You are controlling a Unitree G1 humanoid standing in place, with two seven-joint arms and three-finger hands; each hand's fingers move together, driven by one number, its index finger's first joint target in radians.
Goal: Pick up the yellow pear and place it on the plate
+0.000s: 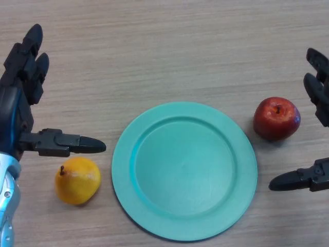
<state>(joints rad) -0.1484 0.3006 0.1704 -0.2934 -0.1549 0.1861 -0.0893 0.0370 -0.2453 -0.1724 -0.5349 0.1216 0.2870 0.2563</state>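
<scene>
Since the left hand (20, 103) hangs open and empty, thumb well above the yellow pear (77, 180), a careless close would not roll it away from the plate (128, 195); the right hand (313, 134) idles open too.

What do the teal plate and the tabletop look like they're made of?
The teal plate looks like plastic or melamine: one even colour, a smooth matte face with only a soft sheen, though glazed ceramic can't be ruled out. The table looks like pale wood or wood-pattern laminate: fine parallel grain lines, matte.
</scene>
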